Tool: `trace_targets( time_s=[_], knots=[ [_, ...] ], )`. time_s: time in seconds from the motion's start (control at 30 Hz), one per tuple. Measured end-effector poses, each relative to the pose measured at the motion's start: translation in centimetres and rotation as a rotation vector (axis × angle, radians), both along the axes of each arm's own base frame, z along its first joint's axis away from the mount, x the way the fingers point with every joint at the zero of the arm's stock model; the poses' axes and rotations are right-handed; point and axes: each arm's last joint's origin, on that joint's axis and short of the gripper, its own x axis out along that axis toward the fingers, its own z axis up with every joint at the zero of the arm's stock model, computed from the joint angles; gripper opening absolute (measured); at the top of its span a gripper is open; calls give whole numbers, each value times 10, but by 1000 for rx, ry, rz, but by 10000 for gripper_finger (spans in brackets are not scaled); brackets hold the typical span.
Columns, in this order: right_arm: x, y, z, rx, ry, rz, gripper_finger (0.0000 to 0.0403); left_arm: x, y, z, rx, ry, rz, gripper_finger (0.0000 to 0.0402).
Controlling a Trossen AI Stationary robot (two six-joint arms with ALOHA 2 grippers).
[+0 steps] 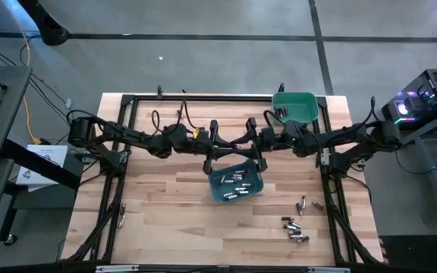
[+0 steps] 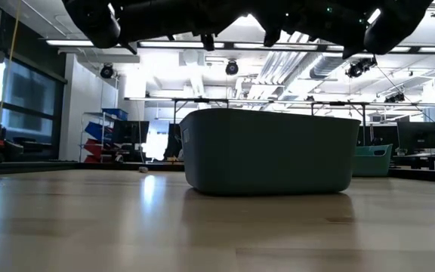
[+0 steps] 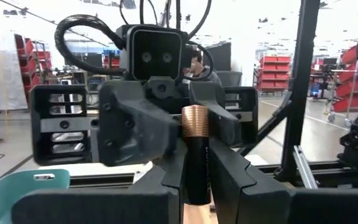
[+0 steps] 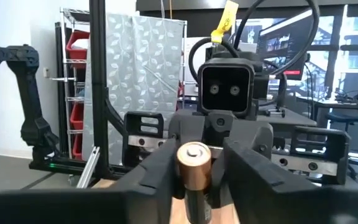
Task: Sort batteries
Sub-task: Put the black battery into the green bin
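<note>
Above the worktop, seen from overhead, the 2 arms meet over a teal bin near the middle. The left gripper and the right gripper point level at each other, fingertips meeting, above the bin's far rim. Several batteries lie inside this bin at mixed angles. A loose cluster of batteries lies on the bare wood toward the near right corner, also at mixed angles. A second green bin sits at the far right corner.

From worktop height, the teal bin stands on the wood with both arms dark overhead; the second bin shows behind it to the right.

Through the left wrist camera, a black battery with a copper end stands between the left gripper fingers, its long axis running along the fingers, copper end pointing away from the wrist. The jaws are narrow and clamp it. The right arm's gripper faces it close behind.

Through the right wrist camera, the same battery sits between the right gripper fingers, its copper end toward the camera. These jaws stand close on either side; I cannot tell whether they press it.
</note>
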Motion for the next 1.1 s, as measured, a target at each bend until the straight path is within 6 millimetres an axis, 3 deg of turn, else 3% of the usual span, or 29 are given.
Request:
trace_targets(
  time_s=[0.23, 0.47, 0.6, 0.83, 0.93, 1.1],
  knots=[
    [-6, 0, 6, -9, 18, -5, 37, 0, 1, 0, -21, 6, 28, 37],
    [-16, -2, 18, -6, 23, -67, 37, 1, 3, -2, -30, 32, 96, 99],
    [-28, -17, 47, 8, 62, -221, 37, 0, 10, -14, -59, 159, 233, 146],
    [-46, -54, 95, 33, 498, -597, 37, -20, 20, -15, -94, 387, 607, 175],
    [-52, -81, 90, 64, 718, -734, 37, -29, 21, -12, -92, 437, 685, 176],
    [-71, -136, 48, 220, 1006, -883, 37, -32, 22, -10, -88, 446, 701, 177]
  ],
)
